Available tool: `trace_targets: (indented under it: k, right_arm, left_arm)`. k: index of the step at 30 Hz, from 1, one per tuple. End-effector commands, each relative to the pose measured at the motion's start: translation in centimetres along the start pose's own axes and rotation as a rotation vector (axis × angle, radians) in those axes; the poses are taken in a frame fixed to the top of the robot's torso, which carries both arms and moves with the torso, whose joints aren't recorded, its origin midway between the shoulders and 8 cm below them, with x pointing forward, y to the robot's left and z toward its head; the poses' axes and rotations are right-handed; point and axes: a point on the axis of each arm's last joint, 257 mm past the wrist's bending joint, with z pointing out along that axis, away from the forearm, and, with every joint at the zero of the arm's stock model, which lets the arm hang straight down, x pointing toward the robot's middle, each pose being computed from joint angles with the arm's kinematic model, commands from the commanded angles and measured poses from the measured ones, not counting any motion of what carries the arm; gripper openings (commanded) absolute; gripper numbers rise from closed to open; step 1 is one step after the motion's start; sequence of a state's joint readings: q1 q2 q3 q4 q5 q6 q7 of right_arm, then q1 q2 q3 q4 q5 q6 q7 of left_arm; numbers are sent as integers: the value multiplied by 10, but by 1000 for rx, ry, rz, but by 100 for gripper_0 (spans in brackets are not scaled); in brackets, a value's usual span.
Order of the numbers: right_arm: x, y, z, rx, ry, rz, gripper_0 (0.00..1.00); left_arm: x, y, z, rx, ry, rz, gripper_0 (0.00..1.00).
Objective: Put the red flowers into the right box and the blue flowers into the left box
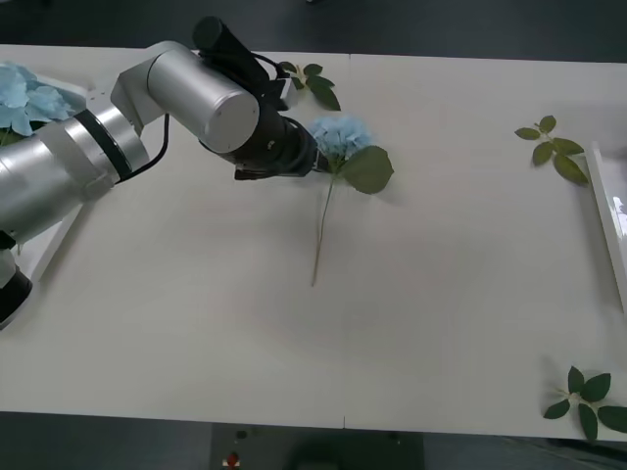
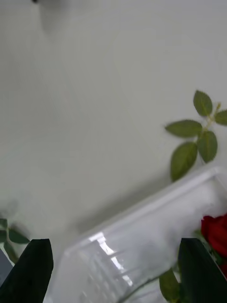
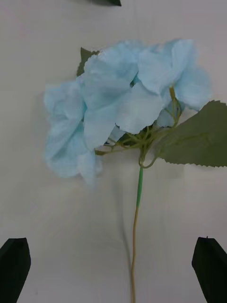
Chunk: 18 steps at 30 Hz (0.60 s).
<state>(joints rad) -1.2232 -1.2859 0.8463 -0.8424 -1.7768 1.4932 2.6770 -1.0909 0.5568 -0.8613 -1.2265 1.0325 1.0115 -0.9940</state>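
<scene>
A blue flower (image 1: 341, 135) lies on the white table just right of centre, with its big leaf to the right and its thin stem running toward the front edge. My left gripper (image 1: 312, 157) hovers right beside the bloom. In the left wrist view the pale-blue bloom (image 3: 127, 104) lies ahead of the open left gripper (image 3: 112, 239), with the stem between the black fingertips (image 3: 14, 267). More blue flowers (image 1: 24, 98) rest in the left box (image 1: 54, 240). The right box (image 1: 609, 220) sits at the table's right edge. My right gripper (image 2: 114, 240) hangs open over that box (image 2: 142, 213), where a red flower (image 2: 217, 234) lies.
Bare green leaf sprigs lie at the back centre (image 1: 313, 83), at the back right (image 1: 554, 147) beside the right box, and at the front right corner (image 1: 588, 401). One sprig (image 2: 196, 142) lies just outside the right box's rim.
</scene>
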Motion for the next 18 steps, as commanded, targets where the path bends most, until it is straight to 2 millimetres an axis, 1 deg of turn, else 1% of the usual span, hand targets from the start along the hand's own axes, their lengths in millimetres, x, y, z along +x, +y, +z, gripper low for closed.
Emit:
trace_targets:
  k: [1,2,3,5,7,10,14,16,18]
  right_arm:
    - [-27,12,8,-51,-88,-23,77]
    - [-29,15,11,-61,-100,-21,77]
    - [-34,21,20,-85,-124,-18,77]
    - [-36,28,31,-110,-145,-13,77]
    - [-34,42,51,-153,-164,-4,77]
    - [-29,55,72,-193,-201,23,77]
    - [-31,70,89,-233,-266,49,78]
    - [-36,79,94,-255,-299,52,78]
    - [-45,91,97,-285,-343,48,77]
  left_arm:
    - [-20,-9,-9,-44,-27,49,100]
    - [-18,-10,-7,-46,-24,49,100]
    - [-16,-9,-4,-58,-23,55,100]
    - [-14,-8,0,-69,-20,59,100]
    - [-12,-7,7,-88,-21,62,100]
    - [-13,-6,15,-111,-25,64,100]
    - [-14,-6,24,-134,-27,60,100]
    - [-16,-6,28,-137,-35,56,100]
    - [-19,-11,33,-130,-50,56,100]
